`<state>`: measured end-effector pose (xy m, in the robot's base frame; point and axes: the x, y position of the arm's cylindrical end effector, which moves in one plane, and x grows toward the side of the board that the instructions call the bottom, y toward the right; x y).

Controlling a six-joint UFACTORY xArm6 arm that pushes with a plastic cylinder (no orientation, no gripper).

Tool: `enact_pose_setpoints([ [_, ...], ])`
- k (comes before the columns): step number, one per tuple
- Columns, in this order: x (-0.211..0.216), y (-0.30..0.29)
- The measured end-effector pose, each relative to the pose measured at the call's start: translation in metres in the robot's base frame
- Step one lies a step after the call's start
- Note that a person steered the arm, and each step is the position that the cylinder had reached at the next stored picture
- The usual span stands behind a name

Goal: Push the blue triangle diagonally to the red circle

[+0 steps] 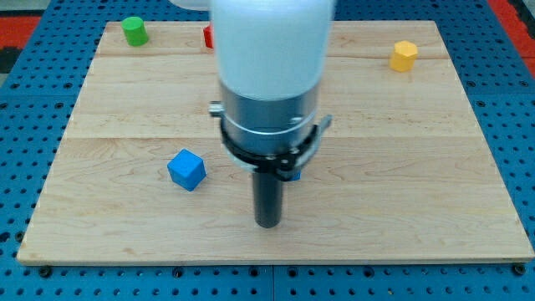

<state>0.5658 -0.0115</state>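
Pale wood is making up the board (435, 167), which is lying on a blue pegboard surface (25, 125) and filling most of the camera view. My tip (267, 224) is resting low on the board, a little to the view's bottom of centre; it is a plain rod with nothing to open or close, and it is not gripping anything. The arm's white and grey body (269, 75) is rising above it and hiding the middle of the board.

A blue cube (186, 170) is sitting to the view's left of my tip, near but clearly apart from it. A small sliver of blue (294, 175) is peeking out just to the view's right of the rod, behind the arm's dark collar; this may be the blue triangle, but its shape cannot be made out. A red block (208, 36) is showing only as a thin edge at the view's top, mostly hidden behind the arm, so I cannot tell its shape. A green cylinder (134, 31) is standing in the top left corner, and a yellow block (404, 55) is sitting near the top right, both well apart from my tip
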Motion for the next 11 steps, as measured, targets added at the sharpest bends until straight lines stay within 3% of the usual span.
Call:
enact_pose_setpoints([
  [2, -0.111, 0.02],
  [3, -0.144, 0.043],
  [5, -0.085, -0.039],
  [7, -0.079, 0.051],
  [9, -0.024, 0.109],
  [10, -0.027, 0.155],
  [11, -0.029, 0.151],
])
